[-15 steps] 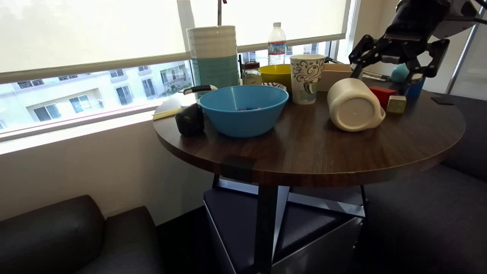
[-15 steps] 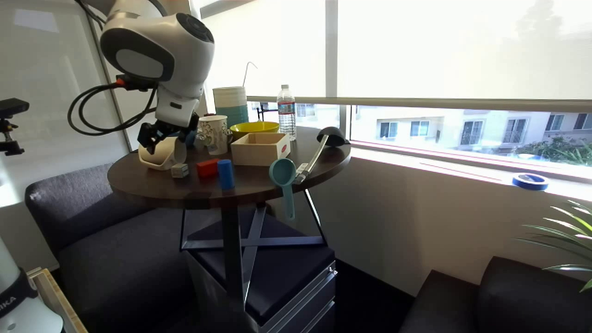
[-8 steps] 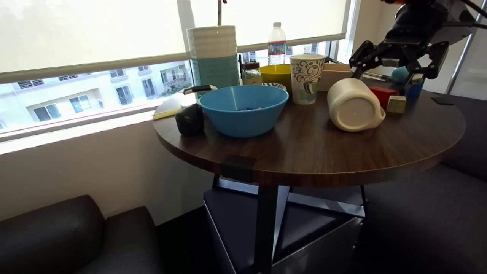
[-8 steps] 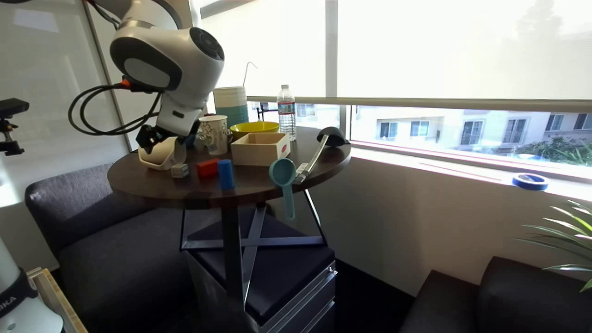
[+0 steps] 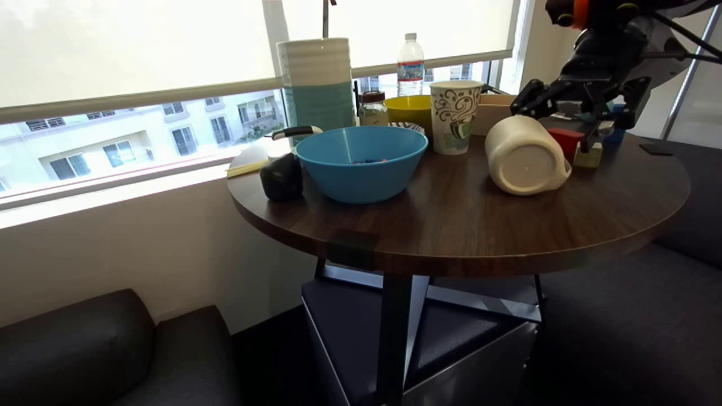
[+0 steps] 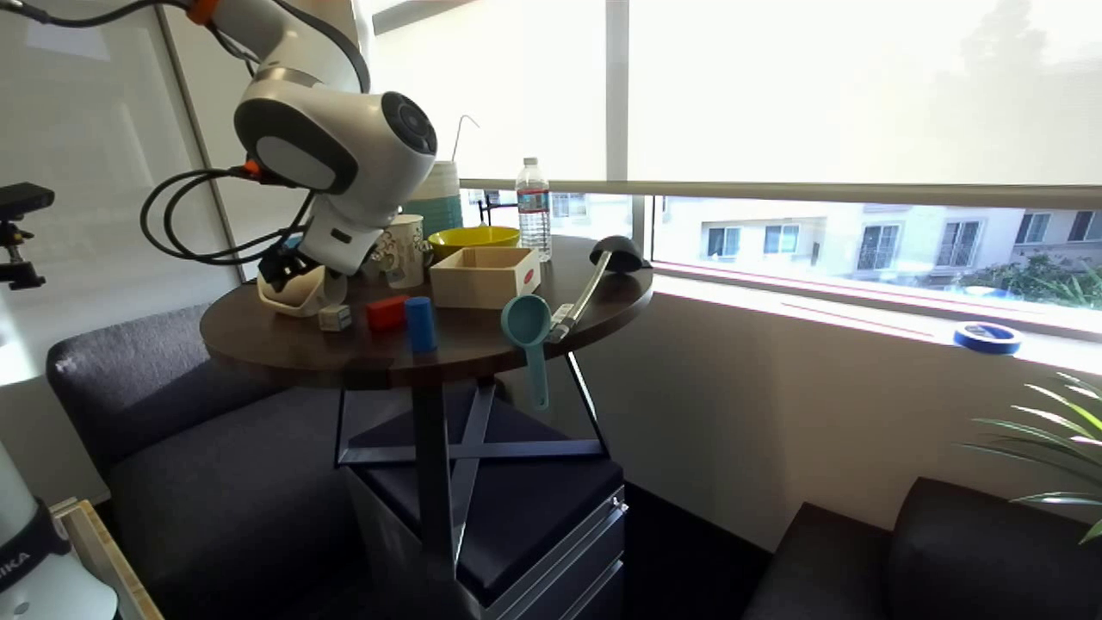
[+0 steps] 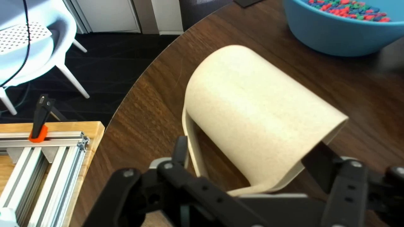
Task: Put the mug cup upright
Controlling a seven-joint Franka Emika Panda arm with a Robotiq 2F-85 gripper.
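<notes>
Mug cup (image 5: 524, 157) on its side: in an exterior view I have it lying on the table (image 5: 428, 225), base in full sight, handle at the lower right. My tool (image 5: 553, 131) is just behind it, jaws spread wide and holding nothing. The small block (image 5: 588, 157) and the red block (image 5: 564, 137) sit near the mug cup, and the patterned cup (image 5: 451, 121) stands upright between it and the blue bowl (image 5: 361, 175).

In an exterior view the blue cylinder (image 6: 421, 325) stands on end just beside the red block, near the wooden box (image 6: 469, 293). The mug cup lies just beside the small block, with my tool in front of part of it (touching or not, I can't tell).

In the wrist view I look down on the mug cup between the spread fingers (image 7: 180, 149). A finger is at the handle and its partner at the mouth; whether it reaches inside, I can't make out. The blue bowl, holding small coloured pieces (image 7: 342, 11), stands apart from the mug cup.
</notes>
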